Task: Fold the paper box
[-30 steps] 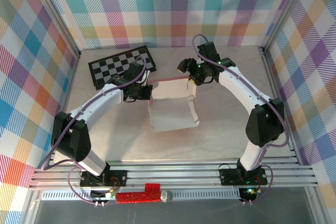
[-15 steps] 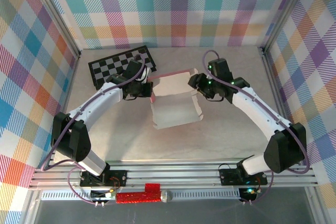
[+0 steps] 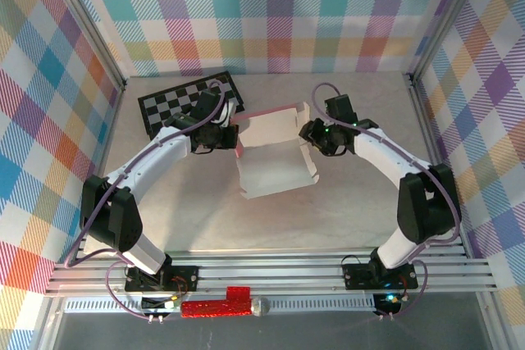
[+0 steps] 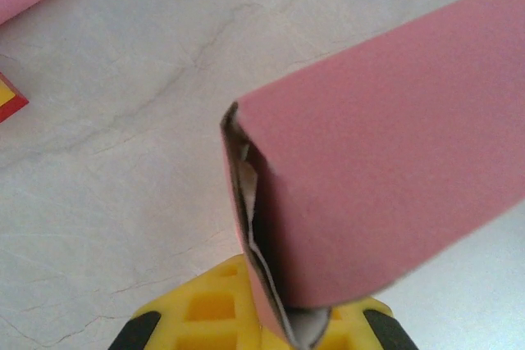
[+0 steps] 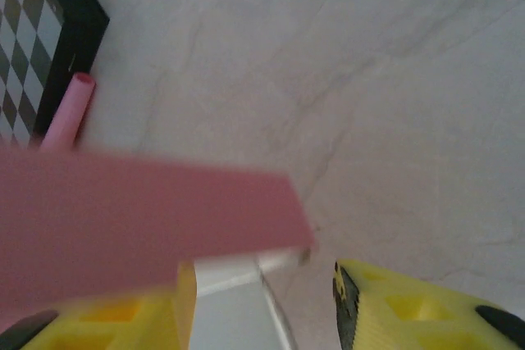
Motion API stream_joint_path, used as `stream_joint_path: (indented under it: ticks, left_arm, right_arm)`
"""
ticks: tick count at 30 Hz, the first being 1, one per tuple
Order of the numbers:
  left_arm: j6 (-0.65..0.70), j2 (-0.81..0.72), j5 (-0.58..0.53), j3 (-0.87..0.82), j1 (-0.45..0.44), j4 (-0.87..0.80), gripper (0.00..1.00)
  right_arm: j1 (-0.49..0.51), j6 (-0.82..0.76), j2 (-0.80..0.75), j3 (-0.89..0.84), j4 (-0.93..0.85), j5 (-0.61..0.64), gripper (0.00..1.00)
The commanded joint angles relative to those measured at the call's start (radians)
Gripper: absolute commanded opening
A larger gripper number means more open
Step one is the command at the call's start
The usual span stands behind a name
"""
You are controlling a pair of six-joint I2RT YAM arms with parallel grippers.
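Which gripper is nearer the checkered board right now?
Left. The left gripper sits beside the checkered board, clamped on the paper box; the right gripper is across the box, at its right wall.

Top view: bright, even, diffuse light from overhead. The arms throw only faint, soft shadows on the bench. No glare; sharp to the corners, with the frame posts leaning outward at the left and right edges. Left wrist view: paper box very close, soft and grainy, with dark shade inside its fold at centre. Right wrist view: the box edge is smeared with blur across the left. The right claw is out of focus along the bottom.
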Motion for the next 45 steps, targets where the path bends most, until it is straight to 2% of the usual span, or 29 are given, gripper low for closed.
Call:
stream_joint_path:
  ticks: [1, 7, 11, 18, 24, 33, 45]
  left_arm:
    - [-0.001, -0.012, 0.018, 0.02, 0.012, -0.031, 0.0]
    - [-0.001, -0.009, 0.02, 0.021, 0.013, -0.027, 0.0]
    - [-0.003, -0.009, 0.017, 0.02, 0.013, -0.025, 0.0]
    - [0.0, -0.02, 0.021, 0.02, 0.017, -0.022, 0.0]
    - [0.0, -0.029, 0.026, 0.012, 0.022, -0.024, 0.0]
    - [-0.001, -0.035, 0.03, 0.009, 0.022, -0.024, 0.0]
    - [-0.007, -0.049, 0.033, -0.005, 0.024, -0.019, 0.0]
  right_arm:
    - [-0.015, -0.028, 0.023, 0.05, 0.031, -0.005, 0.49]
    - [-0.017, 0.048, 0.051, 0.037, 0.09, -0.061, 0.47]
    - [-0.016, 0.105, 0.044, 0.03, 0.067, -0.065, 0.49]
    - [-0.03, 0.115, 0.061, 0.049, -0.024, -0.029, 0.58]
    - [-0.031, 0.158, 0.071, 0.046, 0.032, -0.042, 0.58]
    - [-0.033, 0.323, 0.087, 0.002, 0.2, -0.084, 0.49]
    - [-0.037, 0.455, 0.088, -0.03, 0.297, -0.128, 0.35]
